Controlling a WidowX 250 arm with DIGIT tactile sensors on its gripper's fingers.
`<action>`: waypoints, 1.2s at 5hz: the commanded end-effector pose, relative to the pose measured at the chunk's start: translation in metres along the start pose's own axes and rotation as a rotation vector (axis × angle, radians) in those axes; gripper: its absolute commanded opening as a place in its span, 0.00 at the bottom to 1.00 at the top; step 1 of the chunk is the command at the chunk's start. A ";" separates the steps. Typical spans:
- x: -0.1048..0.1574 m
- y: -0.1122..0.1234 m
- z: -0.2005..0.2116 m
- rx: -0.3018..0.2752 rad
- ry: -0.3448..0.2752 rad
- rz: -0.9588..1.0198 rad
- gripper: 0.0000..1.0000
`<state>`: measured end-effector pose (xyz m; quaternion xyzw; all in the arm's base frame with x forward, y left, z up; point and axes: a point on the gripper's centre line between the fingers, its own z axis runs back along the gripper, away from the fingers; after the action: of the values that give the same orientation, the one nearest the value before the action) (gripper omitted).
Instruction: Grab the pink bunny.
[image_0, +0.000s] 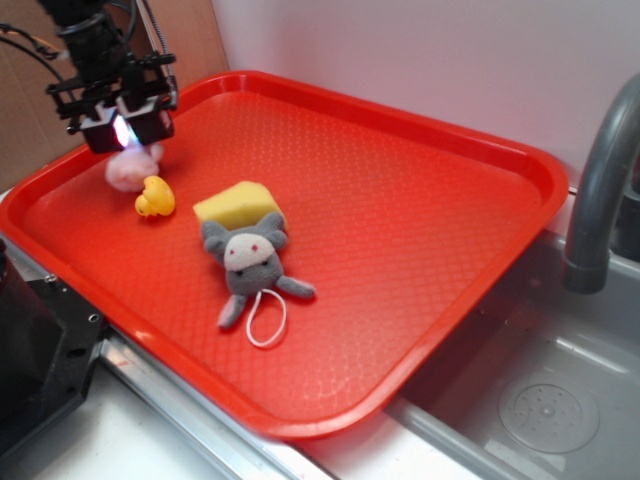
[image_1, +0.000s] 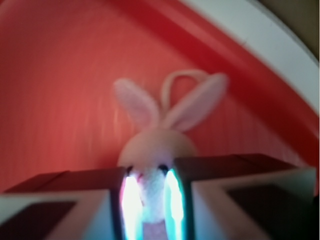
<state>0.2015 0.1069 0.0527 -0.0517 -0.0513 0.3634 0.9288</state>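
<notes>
Nearest to my wrist camera: two lit, glowing pads (image_1: 131, 202) of my black gripper (image_1: 148, 200), standing close on either side of the small pale pink fuzzy plush bunny (image_1: 155, 150).
Hand: clenched on the pink bunny, its face squeezed between my pads, the top of its head and two long ears poking out ahead of them.
Bunny's place: far left part of the red textured plastic tray (image_0: 400, 200), under my gripper (image_0: 122, 135) in the outside view, where only a pale pink lump (image_0: 128, 168) shows below it; I cannot tell if it rests on the tray or hangs just off it.
Loop: a thin pale cord ring (image_1: 182, 75) rises between the bunny's ears.
Closest neighbour: a small yellow rubber duck (image_0: 154, 197), just beside the bunny on the side toward the tray's middle, maybe touching it.
Further along: a yellow sponge wedge (image_0: 238, 203), and touching its front edge a grey plush mouse with a white face (image_0: 250, 262), lying flat with a white cord loop (image_0: 268, 318) by its ears.
Around the tray: a grey curved tap (image_0: 600, 190) and a steel sink basin (image_0: 540, 400) at the right, well apart from my gripper.
In the way: nothing sits between my pads but the bunny.
</notes>
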 end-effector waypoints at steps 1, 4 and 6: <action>-0.017 0.009 0.014 0.000 -0.094 -0.110 0.00; -0.023 -0.029 0.054 0.018 -0.110 -0.392 0.00; -0.005 -0.064 0.149 0.048 -0.075 -0.485 0.00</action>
<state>0.2291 0.0480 0.1992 -0.0029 -0.0649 0.1328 0.9890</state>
